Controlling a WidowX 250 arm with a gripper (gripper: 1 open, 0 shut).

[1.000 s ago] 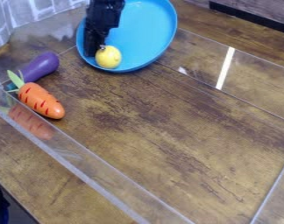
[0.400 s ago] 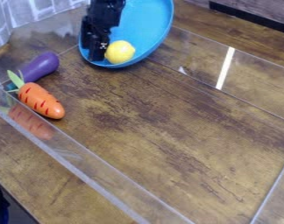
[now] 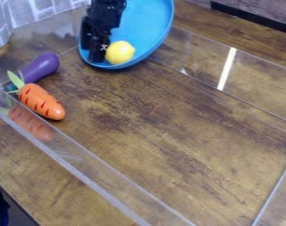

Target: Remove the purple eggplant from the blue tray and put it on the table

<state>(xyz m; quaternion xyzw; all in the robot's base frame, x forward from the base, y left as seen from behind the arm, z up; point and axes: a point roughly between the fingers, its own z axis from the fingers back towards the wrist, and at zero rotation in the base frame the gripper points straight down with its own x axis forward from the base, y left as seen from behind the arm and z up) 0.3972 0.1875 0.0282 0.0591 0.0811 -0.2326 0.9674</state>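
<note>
The purple eggplant [image 3: 41,65] lies on the table [image 3: 169,124] near its left edge, well clear of the blue tray [image 3: 155,31] and just above the orange carrot [image 3: 41,101], which rests beside it without my being able to say whether the two touch. So the main part of my job looks done: the eggplant is out of the tray and on the wood.

My gripper [image 3: 96,46] hangs over the left rim of the tray, at the far side of the table, pointing steeply down. From this view the dark body hides much of my fingers, but they appear spread wide, and I see nothing held between them. The yellow lemon [image 3: 121,52] sits inside the tray, just beside me on the right, near the tray's front rim.

What is left, as I judge it, is little: lift away from the tray without nudging the lemon or tipping the rim. The eggplant itself needs no more from me.
</note>
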